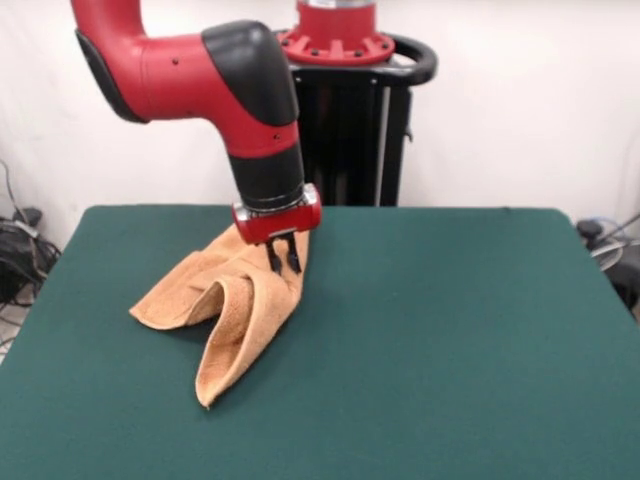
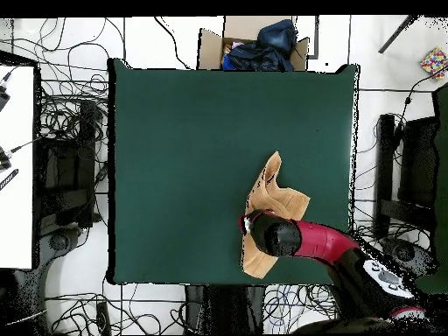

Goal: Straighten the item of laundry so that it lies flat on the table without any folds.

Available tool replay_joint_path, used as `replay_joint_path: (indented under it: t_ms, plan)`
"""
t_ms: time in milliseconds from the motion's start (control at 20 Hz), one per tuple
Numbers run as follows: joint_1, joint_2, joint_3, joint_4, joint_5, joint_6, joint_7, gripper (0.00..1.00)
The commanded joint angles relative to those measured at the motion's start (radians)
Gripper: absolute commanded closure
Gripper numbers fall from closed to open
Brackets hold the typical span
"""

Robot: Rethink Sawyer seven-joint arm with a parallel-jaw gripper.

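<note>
I am seeing the towel (image 1: pixel 225 305), a nubby tan terry cloth, lying rumpled on the dark green felt table (image 1: pixel 450 330), toward the robot's side; it is splaying into two long folded lobes with a raised ridge between them; the gripper (image 1: pixel 283 258) is pressing its narrow black fingers close together into the cloth's upper corner, seemingly pinching it, though the contact is hard to make out; cables are sprawling across the white floor (image 2: pixel 61 52) around the table.
</note>
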Motion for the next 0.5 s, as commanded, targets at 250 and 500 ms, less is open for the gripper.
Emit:
replay_joint_path:
  t_ms: [250, 500]
  plan:
    - [0.031, 0.054, -0.019, -0.140, 0.057, -0.036, 0.182, 1.00]
    - [0.045, 0.047, -0.036, -0.154, 0.060, -0.029, 0.191, 0.00]
